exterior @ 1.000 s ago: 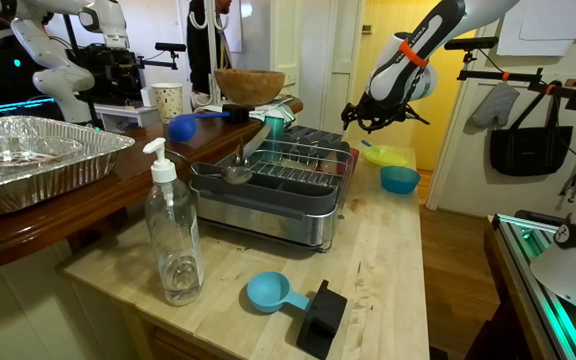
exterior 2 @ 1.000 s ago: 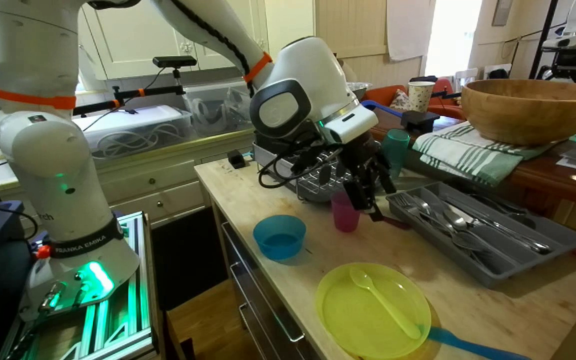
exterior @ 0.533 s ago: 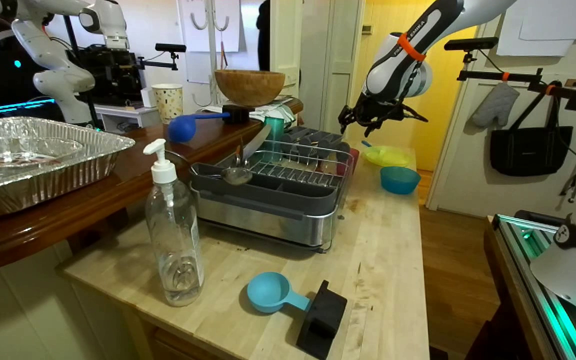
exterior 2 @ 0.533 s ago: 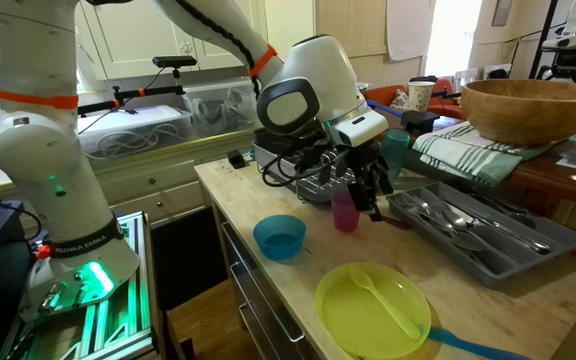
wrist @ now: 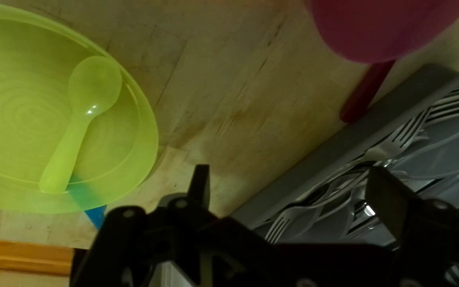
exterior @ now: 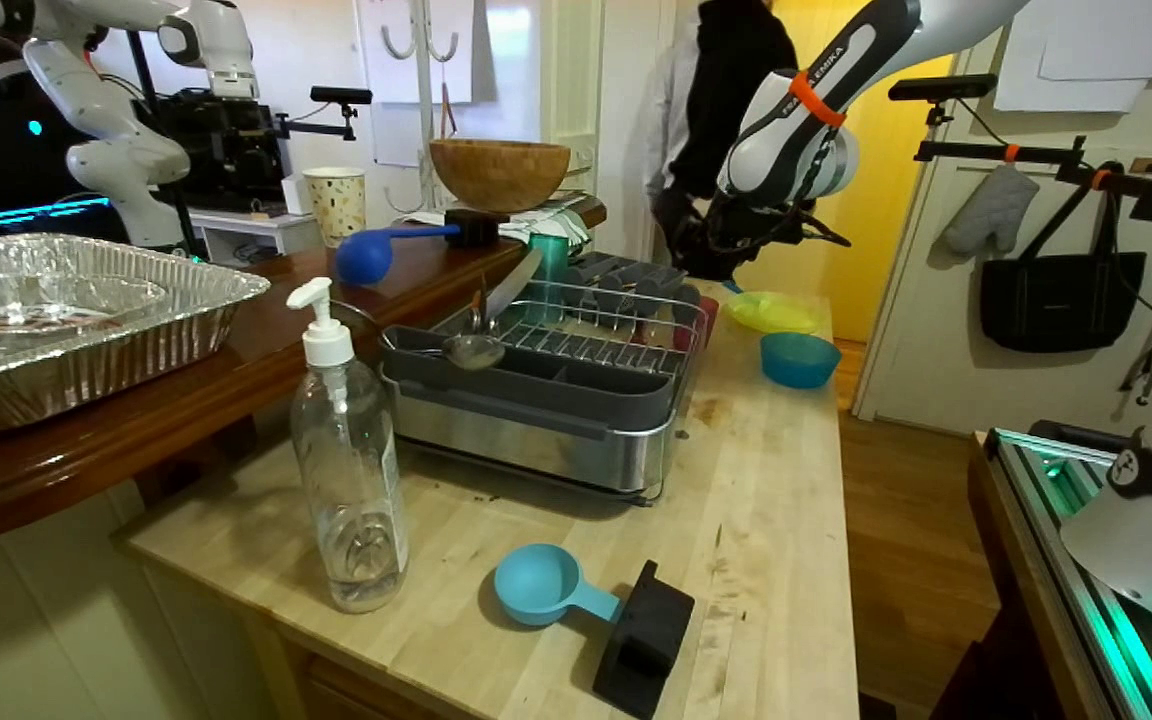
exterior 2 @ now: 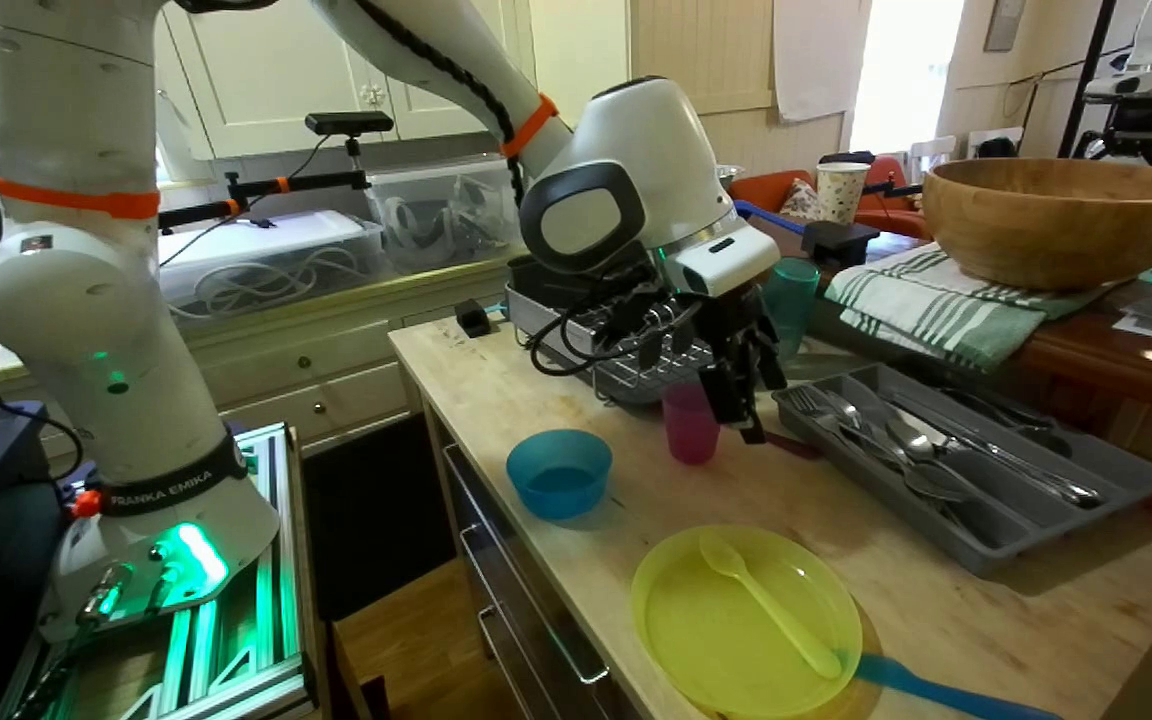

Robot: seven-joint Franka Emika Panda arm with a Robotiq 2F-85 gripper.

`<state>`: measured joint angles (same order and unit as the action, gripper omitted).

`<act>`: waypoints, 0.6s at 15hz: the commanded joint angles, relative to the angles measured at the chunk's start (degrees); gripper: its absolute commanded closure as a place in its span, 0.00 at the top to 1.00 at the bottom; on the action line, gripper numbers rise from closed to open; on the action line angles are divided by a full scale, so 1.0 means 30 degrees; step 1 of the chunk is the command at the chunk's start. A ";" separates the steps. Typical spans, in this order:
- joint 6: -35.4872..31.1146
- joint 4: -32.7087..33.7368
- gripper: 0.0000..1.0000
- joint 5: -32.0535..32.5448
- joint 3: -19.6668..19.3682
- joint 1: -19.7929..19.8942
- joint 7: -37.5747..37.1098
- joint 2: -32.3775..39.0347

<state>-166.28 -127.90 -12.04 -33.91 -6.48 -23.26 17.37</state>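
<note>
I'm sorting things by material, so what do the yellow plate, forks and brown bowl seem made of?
Yellow plate: smooth and translucent, probably plastic; the blue utensil shows through. Forks: shiny metal, likely steel, from silvery glints. Brown bowl: satin, likely wood; grain bands show.

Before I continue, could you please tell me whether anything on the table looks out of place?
Yes, mildly: a blue handle runs under the yellow plate, an unusual place for it, and a red handle lies outside the gray cutlery tray instead of inside.

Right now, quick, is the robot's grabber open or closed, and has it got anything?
Gripper: open and holding nothing; the gray cutlery tray shows behind it in the wrist view.
</note>
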 commanded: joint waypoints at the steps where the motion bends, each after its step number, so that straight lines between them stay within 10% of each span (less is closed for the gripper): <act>1: 0.1339 0.1225 1.00 0.0245 0.2598 0.2433 0.0296 0.0501; 9: 0.4802 0.1736 1.00 0.0297 0.5375 0.6244 0.4470 -0.0949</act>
<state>-155.68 -122.60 -12.05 -19.81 8.32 -14.54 16.60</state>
